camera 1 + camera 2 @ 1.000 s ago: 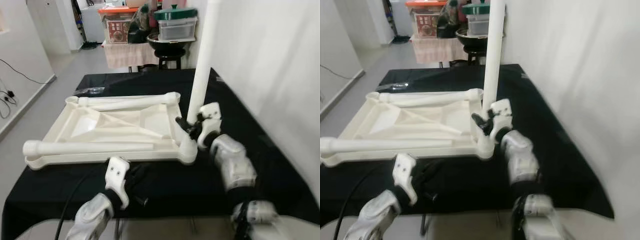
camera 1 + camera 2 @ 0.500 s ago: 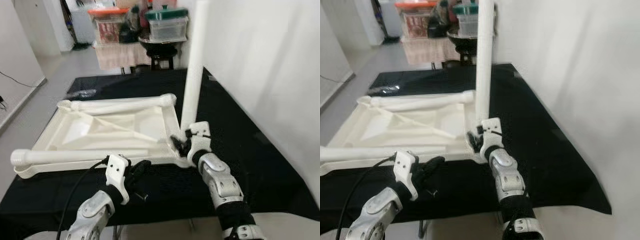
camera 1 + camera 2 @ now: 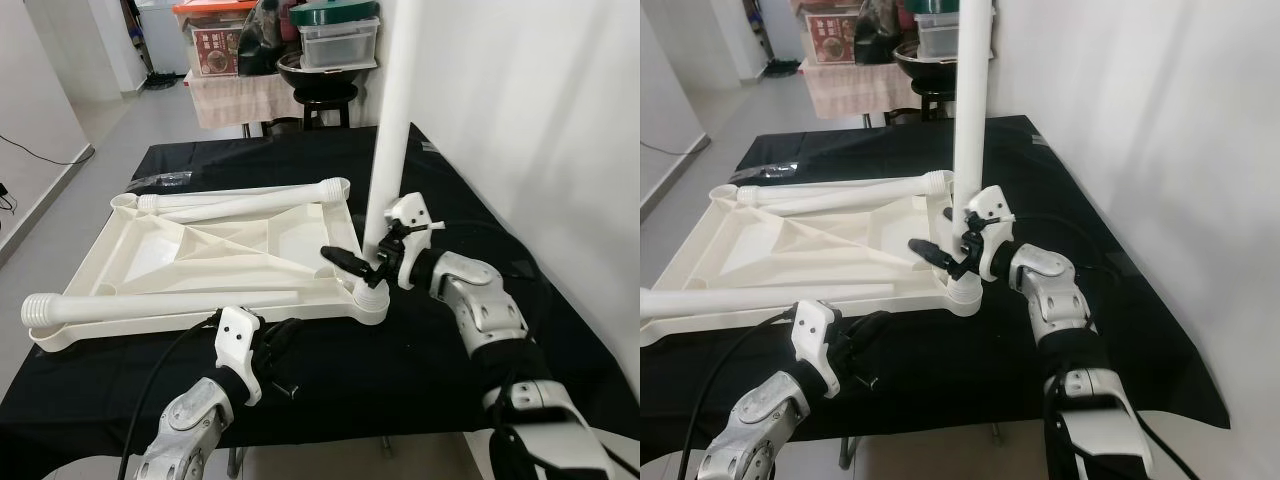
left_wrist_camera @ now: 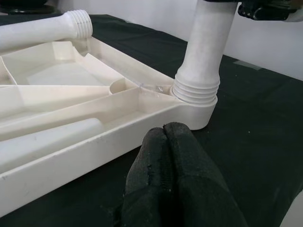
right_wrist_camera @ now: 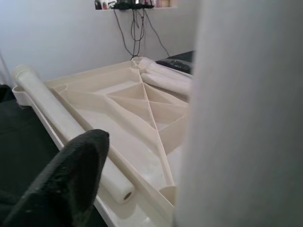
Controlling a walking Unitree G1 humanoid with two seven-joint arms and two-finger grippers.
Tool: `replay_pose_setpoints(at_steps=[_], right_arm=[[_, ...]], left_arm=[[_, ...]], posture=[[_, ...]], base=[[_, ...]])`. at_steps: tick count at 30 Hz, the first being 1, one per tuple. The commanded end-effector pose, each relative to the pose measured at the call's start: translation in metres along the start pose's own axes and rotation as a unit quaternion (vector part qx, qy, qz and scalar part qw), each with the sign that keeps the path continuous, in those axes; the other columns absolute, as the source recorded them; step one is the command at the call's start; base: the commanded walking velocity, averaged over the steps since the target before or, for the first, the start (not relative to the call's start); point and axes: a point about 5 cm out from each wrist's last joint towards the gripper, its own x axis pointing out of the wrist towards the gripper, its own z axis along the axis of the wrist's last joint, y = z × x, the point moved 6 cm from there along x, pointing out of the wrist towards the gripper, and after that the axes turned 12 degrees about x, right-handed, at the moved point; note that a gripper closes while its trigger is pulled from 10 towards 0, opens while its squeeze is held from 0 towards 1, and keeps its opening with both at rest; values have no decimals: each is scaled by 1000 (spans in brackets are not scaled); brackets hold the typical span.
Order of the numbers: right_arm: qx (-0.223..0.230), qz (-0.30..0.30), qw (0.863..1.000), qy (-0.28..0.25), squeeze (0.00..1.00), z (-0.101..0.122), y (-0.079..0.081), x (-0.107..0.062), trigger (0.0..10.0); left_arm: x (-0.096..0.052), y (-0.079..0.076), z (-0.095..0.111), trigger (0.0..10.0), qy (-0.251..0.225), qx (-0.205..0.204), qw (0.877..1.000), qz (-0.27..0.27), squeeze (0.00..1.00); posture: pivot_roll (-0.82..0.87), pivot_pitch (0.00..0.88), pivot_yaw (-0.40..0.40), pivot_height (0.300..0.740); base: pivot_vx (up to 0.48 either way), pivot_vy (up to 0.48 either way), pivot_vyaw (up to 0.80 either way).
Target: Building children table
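Note:
A white children's tabletop (image 3: 150,322) lies upside down on the black-clothed table. One white leg (image 3: 390,150) stands upright in its near right corner socket (image 3: 370,305). Three more legs lie on it, one along the near rim (image 3: 160,300), two along the far rim (image 3: 245,200). My right gripper (image 3: 340,255) is at the upright leg's base, open. One finger (image 5: 71,175) points across the socket with a gap to the leg (image 5: 246,118); the other is hidden behind it. My left gripper (image 4: 163,130) is shut and empty, low over the cloth just before the near rim.
A white wall (image 3: 530,110) runs close along the table's right side. Behind the table stands a stool with a bowl and stacked boxes (image 3: 330,60). A clear plastic bag (image 3: 160,180) lies at the far left corner. The cloth's front edge (image 3: 400,430) is near my body.
The camera has shifted. My right forearm has swung out to the right of the upright leg, and its finger now points leftward across the leg's base. The left gripper stays shut in place.

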Motion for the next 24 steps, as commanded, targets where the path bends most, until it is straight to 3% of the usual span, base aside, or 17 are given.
replay_pose_setpoints(at_steps=[1,2,8,15,16,17,18,19,20,21,22,23,24], right_arm=[[-7,48,999,18,0,-1,10,6,4549],[-5,66,997,29,0,-1,9,5,0],[5,73,996,45,0,-5,4,3,0],[7,36,998,53,0,-19,-7,-3,0],[15,0,998,54,0,-25,-15,-6,0],[38,-159,985,45,0,-43,-41,-11,0],[50,-276,959,44,0,-57,-58,-22,0],[50,-276,959,44,0,-57,-58,-22,0],[109,-316,941,53,0,-88,-35,-24,0],[109,-316,941,53,0,-88,-35,-24,0],[154,-329,930,57,0,-105,-14,-27,0],[170,-347,921,45,0,-111,-2,-30,0],[168,-366,915,32,0,-110,1,-31,0]], left_arm=[[0,3,-2,10000,3,2,1000,6,0],[1,4,-3,10000,3,2,1000,7,0],[2,3,-3,10000,3,0,1000,6,0],[3,2,-3,10000,1,-3,1000,4,0],[3,3,-3,10000,0,-4,1000,4,0],[2,3,-3,10000,-1,-4,1000,5,0],[1,4,-2,10000,-1,-4,1000,5,0],[1,4,-2,10000,-1,-4,1000,5,0],[0,5,-1,10000,-2,-3,1000,5,0],[0,5,-1,10000,-2,-3,1000,5,0],[-1,5,-1,10000,-2,-3,1000,5,0],[-2,6,-1,10000,-1,-2,1000,5,0],[-1,7,-1,10000,0,-2,1000,3,0]], posture=[[77,0,2,740],[76,0,2,740],[72,0,3,740],[63,0,5,740],[61,0,5,740],[56,0,-5,740],[53,0,-6,740],[53,0,-6,740],[58,0,1,740],[58,0,1,740],[58,0,1,740],[32,0,29,740],[35,0,32,740]], base=[[0,0,0],[0,0,0],[0,0,0],[0,0,0],[0,0,0],[0,0,0],[0,0,0],[0,0,0],[0,0,0],[0,0,0],[0,0,0],[0,0,0],[0,0,0]])
